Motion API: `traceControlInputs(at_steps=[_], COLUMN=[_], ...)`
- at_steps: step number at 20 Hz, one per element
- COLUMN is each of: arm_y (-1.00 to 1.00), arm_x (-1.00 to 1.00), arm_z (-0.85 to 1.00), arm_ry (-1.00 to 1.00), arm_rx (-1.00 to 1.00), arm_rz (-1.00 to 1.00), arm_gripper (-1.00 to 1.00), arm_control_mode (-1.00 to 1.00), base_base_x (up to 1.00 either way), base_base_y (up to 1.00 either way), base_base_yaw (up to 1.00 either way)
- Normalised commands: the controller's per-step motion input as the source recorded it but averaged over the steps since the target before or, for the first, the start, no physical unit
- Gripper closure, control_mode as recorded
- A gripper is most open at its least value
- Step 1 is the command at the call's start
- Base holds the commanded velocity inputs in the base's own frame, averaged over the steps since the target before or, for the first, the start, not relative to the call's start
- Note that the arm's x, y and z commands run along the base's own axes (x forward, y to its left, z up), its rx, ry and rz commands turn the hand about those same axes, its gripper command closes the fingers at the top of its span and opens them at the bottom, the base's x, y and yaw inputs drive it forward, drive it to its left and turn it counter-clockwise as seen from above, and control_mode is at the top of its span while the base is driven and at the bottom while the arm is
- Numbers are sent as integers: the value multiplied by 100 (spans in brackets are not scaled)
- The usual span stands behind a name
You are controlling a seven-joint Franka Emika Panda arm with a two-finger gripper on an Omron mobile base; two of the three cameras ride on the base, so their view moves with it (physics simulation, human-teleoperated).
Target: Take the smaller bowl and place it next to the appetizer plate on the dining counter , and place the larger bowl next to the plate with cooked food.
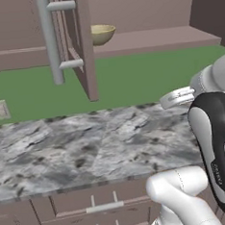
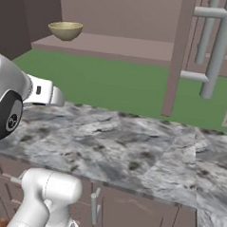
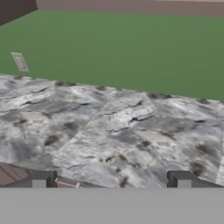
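At the far left of the left base view a pale wall outlet sits on the green wall, just above the marbled counter that runs across the middle of the frame. Right of the outlet, in the upper left, an open brown cabinet door stands edge-on with its long grey bar handle facing left. Just right of the door's edge, at upper centre, the smaller bowl rests upright on the cabinet shelf, plain olive-tan with a yellowish inside, partly hidden by the door. Below the counter edge are brown drawers with pale handles. At the right edge the white arm rises from the lower corner. In the right base view the same bowl sits at upper left on the shelf, with the door and handle to the right of centre. In the hand view the gripper points over the marbled top toward the green wall, its two dark fingertips spread wide apart with nothing between them.
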Motion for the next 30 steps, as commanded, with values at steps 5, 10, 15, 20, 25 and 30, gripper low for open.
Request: traceControlInputs(at_steps=[5,10,15,20,25,30], arm_y=[0,0,0,5,5,0], arm_x=[0,0,15,2,0,0], arm_z=[0,0,4,34,53,58], arm_ry=[0,0,-1,-19,-18,-1], arm_rx=[0,0,1,0,14,42], arm_rz=[0,0,0,0,-7,-8], arm_gripper=[-100,-100,-100,-100,-100,-100], arm_control_mode=[100,100,-100,-100,-100,-100], base_base_x=[89,99,15,0,0,0], base_base_y=[0,0,0,0,0,0], base_base_yaw=[5,20,2,0,0,0])
